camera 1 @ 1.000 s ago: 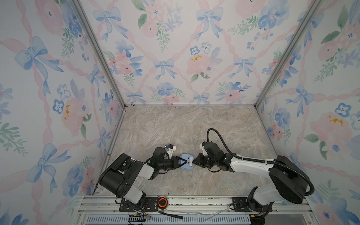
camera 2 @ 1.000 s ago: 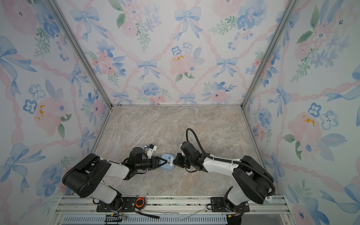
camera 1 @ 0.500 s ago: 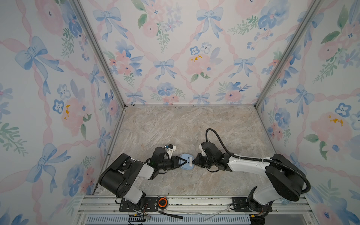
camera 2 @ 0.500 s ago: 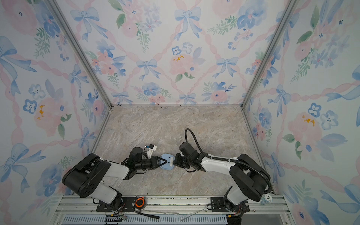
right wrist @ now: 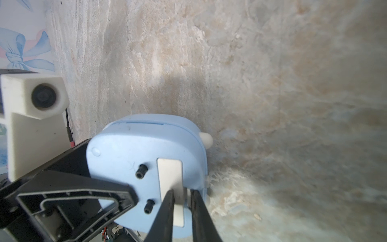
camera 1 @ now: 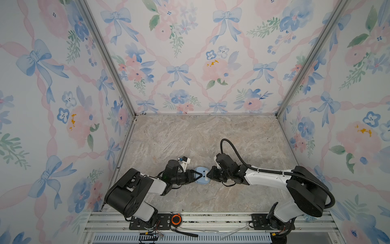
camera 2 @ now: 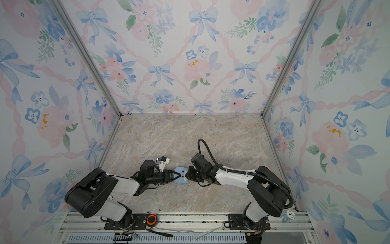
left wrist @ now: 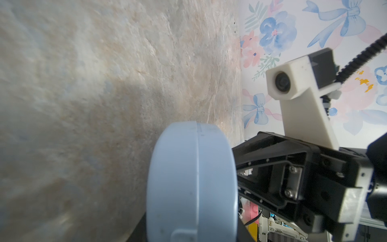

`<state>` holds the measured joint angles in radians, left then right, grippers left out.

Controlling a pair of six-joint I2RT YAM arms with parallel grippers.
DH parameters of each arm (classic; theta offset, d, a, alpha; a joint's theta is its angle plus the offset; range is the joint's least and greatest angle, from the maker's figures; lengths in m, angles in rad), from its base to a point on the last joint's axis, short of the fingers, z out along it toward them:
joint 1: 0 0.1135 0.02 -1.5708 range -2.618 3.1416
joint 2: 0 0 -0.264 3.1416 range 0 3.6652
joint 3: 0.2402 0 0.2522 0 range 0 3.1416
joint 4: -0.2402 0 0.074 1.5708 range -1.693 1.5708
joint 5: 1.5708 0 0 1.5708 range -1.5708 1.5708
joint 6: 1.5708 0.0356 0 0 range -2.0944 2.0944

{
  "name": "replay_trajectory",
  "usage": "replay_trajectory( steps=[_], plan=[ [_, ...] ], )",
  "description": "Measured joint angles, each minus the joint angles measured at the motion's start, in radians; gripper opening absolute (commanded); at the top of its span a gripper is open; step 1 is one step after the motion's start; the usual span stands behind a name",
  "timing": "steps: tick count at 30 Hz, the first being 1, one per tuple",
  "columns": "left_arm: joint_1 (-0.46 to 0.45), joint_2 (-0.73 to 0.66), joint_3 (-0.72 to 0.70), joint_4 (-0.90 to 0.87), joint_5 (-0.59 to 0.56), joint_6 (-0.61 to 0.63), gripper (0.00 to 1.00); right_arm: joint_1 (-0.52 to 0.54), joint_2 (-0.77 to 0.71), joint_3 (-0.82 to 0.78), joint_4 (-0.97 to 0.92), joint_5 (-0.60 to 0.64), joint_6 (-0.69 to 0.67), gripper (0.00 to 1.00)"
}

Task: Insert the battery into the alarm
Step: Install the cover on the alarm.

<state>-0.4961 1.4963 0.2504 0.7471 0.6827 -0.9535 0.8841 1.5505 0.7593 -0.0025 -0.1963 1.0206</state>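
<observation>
Against a second ago: small creep of the right arm point(camera 1: 263, 178) and its cable loop point(camera 1: 221, 146) toward the centre of the bench point(camera 1: 190, 137), bringing the right tool point(camera 1: 207, 174) closer onto the alarm point(camera 1: 203, 181). No shift of the alarm itself, nor of the left tool, over that second.

State of the left tool point(camera 1: 198, 175): clamped on the alarm through its thickness, one finger point(right wrist: 83, 183) laid across the blue back. Alarm near the front middle of the bench, between the two tools, blue back turned upward in both top views. Resting on the bench or held just off it: cannot tell.

Only in the right wrist view: the back close up, with the white panel point(right wrist: 169, 174), two small black knobs point(right wrist: 141, 170) beside it and a pale nub point(right wrist: 206, 140) on the rim. There, the right tool's slim tips point(right wrist: 166, 211) slightly apart, straddling the panel's near end; pinching it or merely around it, cannot tell.

Only in the left wrist view: the alarm point(left wrist: 192, 178) edge-on, its seam point(left wrist: 198, 167) running round the side, with the right tool and the right wrist camera point(left wrist: 282, 82) beyond it.

Only from above: an orange-and-black tape measure point(camera 1: 175, 219) on the front rail point(camera 1: 211, 217) between the arm bases. In a top view, a small pale roll point(camera 2: 288, 215) marked 10 by the right arm's base.
</observation>
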Motion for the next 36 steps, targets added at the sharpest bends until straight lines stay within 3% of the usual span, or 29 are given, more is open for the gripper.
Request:
replay_trajectory(
  steps=[8, 12, 14, 36],
  plan=[
    [0.009, -0.032, 0.000, -0.045, -0.017, 0.003, 0.00, 0.003, -0.041, 0.011, -0.064, 0.022, -0.027, 0.36],
    [0.009, -0.036, 0.000, -0.053, -0.020, 0.003, 0.00, 0.005, -0.064, 0.014, -0.081, 0.034, -0.036, 0.12],
    [0.009, -0.036, 0.000, -0.054, -0.020, 0.003, 0.00, 0.008, -0.063, 0.019, -0.085, 0.034, -0.045, 0.07],
    [0.020, -0.039, 0.000, -0.058, -0.020, 0.002, 0.00, 0.029, 0.047, 0.086, -0.084, 0.041, -0.071, 0.00]
  ],
)
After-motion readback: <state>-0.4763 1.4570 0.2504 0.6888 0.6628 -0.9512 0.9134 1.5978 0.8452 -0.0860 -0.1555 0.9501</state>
